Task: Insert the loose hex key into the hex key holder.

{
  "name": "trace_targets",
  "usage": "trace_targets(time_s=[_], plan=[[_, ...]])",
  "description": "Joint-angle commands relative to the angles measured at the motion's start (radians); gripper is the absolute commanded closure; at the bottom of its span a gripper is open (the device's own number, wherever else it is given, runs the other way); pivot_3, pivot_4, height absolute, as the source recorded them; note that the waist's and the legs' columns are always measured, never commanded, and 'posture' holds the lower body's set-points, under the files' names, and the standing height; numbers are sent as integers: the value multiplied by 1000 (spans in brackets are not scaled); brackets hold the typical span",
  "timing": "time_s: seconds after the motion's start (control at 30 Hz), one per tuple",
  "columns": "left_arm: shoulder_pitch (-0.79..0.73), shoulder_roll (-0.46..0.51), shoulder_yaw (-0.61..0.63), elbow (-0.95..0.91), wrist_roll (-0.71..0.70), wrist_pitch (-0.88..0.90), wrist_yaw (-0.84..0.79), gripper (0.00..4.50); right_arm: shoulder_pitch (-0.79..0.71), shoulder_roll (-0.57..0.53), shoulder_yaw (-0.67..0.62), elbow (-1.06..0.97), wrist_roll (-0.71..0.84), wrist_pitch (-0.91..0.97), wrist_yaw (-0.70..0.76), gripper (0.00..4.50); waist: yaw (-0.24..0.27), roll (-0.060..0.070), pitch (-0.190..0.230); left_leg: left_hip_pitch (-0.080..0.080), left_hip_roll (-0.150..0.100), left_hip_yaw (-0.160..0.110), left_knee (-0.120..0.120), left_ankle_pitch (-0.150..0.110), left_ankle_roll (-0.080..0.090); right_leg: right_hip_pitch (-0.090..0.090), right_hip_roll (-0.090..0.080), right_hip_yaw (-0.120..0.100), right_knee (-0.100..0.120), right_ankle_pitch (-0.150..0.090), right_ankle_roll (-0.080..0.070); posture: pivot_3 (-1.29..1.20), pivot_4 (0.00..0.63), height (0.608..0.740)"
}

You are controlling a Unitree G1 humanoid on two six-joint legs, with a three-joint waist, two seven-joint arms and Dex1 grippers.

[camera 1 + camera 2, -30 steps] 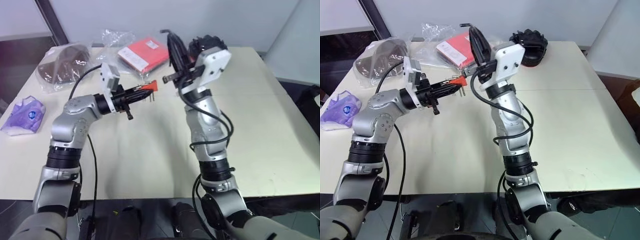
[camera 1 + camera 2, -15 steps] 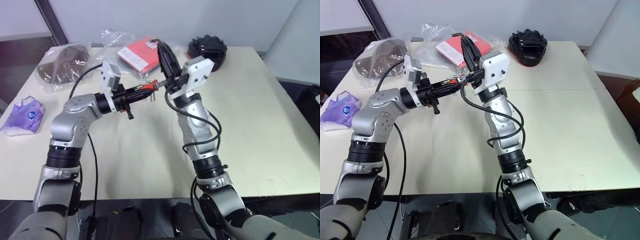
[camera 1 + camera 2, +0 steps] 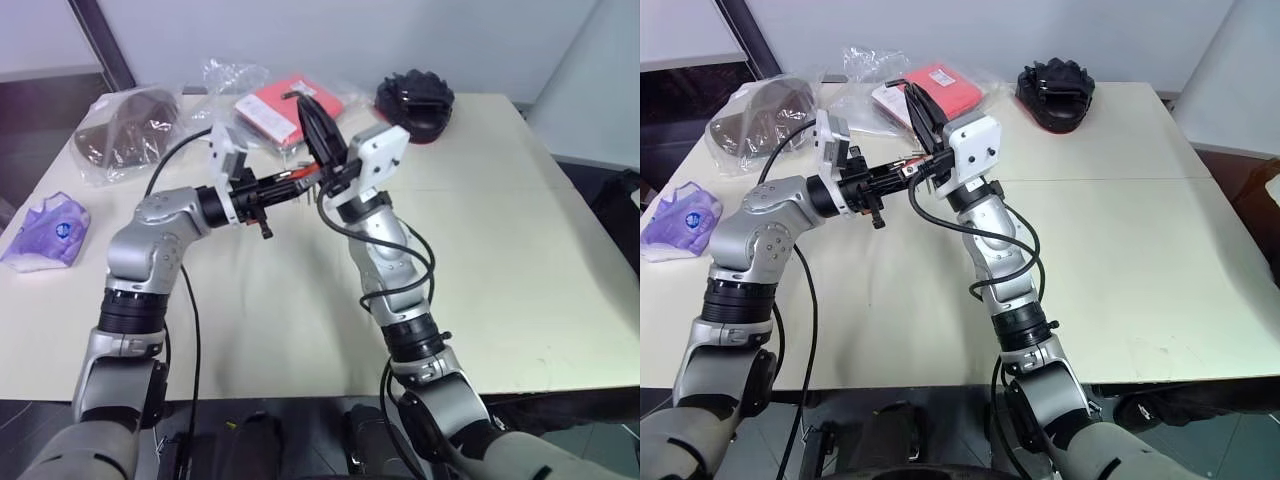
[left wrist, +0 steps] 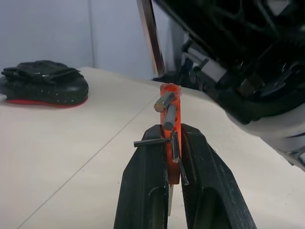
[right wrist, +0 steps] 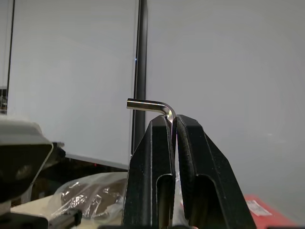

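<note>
Hex key holder (image 4: 170, 125), an orange-red plastic block with short dark keys projecting from it, is clamped between the closed fingers of the left gripper (image 3: 290, 182), held above the table (image 3: 520, 250) at about 11 o'clock from the tabletop's centre. Immediately to its right, the right gripper (image 3: 312, 118) is raised and tilted upward; its fingers are pressed shut on the loose hex key (image 5: 152, 107), of which the bent end and short arm protrude past the fingertips in the right wrist view.

Progress: both parts appear lifted and brought close together, so pick-up and approach seem done. Insertion is judged still outstanding, since the key's long arm sits between the right fingers rather than in the block; aligning the key with a free slot and pushing it home remain.

Surroundings, left to right along the far edge: a purple item in a clear bag (image 3: 45, 230) at 9 o'clock, a dark domed object in plastic wrap (image 3: 125, 130) at 10 o'clock, a flat red packet in clear plastic (image 3: 275, 110) at 12 o'clock, and a black padded object (image 3: 415, 95) at 1 o'clock.

Obscured: the holder's empty slot cannot be made out, and the key's gripped shaft is hidden within the fingers. In the head views the key is too thin to locate with confidence.
</note>
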Motion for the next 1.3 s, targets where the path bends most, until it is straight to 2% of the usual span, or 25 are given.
trace_targets(time_s=[0.03, 1.3], plan=[[-30, 3, 29, -23, -17, -3, 4, 4500, -6, 3, 2, -45, -4, -11, -3, 4485, 0, 0, 0, 0, 0, 0, 0, 0, 0, 0, 0, 0, 0, 0, 0, 0, 150, 740], [-44, -13, 55, -38, -64, 33, 44, 4500, 17, -14, -1, -58, -10, 3, 4, 4485, 0, 0, 0, 0, 0, -3, 0, 0, 0, 0, 0, 0, 0, 0, 0, 0, 150, 740]])
